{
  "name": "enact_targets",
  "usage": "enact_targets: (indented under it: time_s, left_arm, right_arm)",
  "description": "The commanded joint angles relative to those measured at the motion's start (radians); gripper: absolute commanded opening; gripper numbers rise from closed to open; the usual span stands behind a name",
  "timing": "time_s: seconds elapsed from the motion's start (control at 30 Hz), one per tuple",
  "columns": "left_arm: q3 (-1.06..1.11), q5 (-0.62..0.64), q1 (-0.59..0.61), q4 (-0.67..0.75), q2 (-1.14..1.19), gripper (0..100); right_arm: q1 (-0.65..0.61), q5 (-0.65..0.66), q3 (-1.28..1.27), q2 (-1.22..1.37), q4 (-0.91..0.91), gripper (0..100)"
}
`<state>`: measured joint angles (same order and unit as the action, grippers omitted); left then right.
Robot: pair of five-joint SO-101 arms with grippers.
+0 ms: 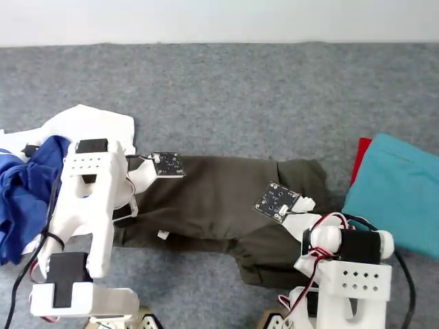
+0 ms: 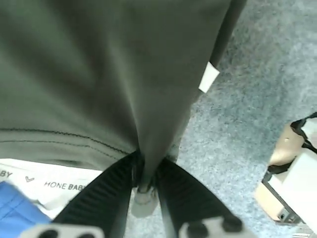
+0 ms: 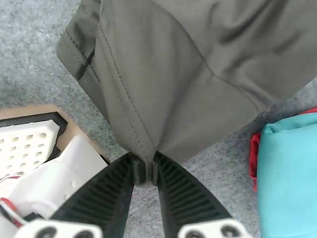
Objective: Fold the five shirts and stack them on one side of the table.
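A dark olive shirt (image 1: 219, 199) lies spread across the middle of the grey table. My left gripper (image 2: 144, 171) is shut on a fold at the shirt's left edge, and the cloth (image 2: 109, 74) rises from the jaws. My right gripper (image 3: 145, 166) is shut on a pinched seam of the olive shirt (image 3: 198, 64) near its right lower part. A folded teal shirt (image 1: 398, 192) rests on a red one (image 1: 361, 159) at the right edge. A pile with a blue shirt (image 1: 24, 195) and a white shirt (image 1: 89, 127) sits at the left.
The table's far half (image 1: 260, 96) is bare grey carpet. The arm bases (image 1: 82, 295) stand along the near edge, with the right one (image 1: 350, 281) beside the teal stack. A white label (image 2: 208, 78) hangs from the olive shirt's hem.
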<state>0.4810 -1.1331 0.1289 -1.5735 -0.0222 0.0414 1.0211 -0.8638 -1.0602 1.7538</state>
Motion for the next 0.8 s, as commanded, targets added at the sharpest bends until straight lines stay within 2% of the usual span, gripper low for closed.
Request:
enact_targets:
  time_s: [0.0,0.07,0.2,0.27,0.4,0.5,0.63,0.7,0.77]
  left_arm:
    - [-0.005,-0.009,0.005,0.012,-0.015,4]
    - [-0.015,-0.002,0.006,0.012,-0.018,8]
    - [-0.077,0.089,0.028,0.012,-0.018,12]
    - [-0.114,0.100,0.054,0.008,-0.018,14]
    - [-0.182,0.101,0.104,-0.003,-0.018,15]
    - [-0.260,0.100,0.124,-0.064,-0.018,15]
    - [-0.390,0.130,0.124,-0.120,-0.018,15]
    - [-0.450,0.212,0.115,-0.121,-0.018,15]
    - [-0.504,0.298,0.097,-0.110,-0.017,14]
  right_arm:
    - [0.005,-0.008,0.003,-0.010,0.035,1.5]
    - [0.010,-0.011,0.003,-0.012,0.035,5.4]
    - [0.013,-0.012,0.003,-0.019,0.035,24.0]
    - [0.013,-0.012,0.005,-0.019,0.033,29.6]
    - [0.012,-0.012,0.012,-0.019,0.027,29.6]
    - [0.033,-0.014,0.037,-0.019,-0.027,29.6]
    - [0.074,-0.061,0.048,-0.008,-0.248,28.8]
    - [0.074,-0.137,0.034,-0.004,-0.397,23.1]
    - [0.059,-0.176,0.026,0.027,-0.519,12.8]
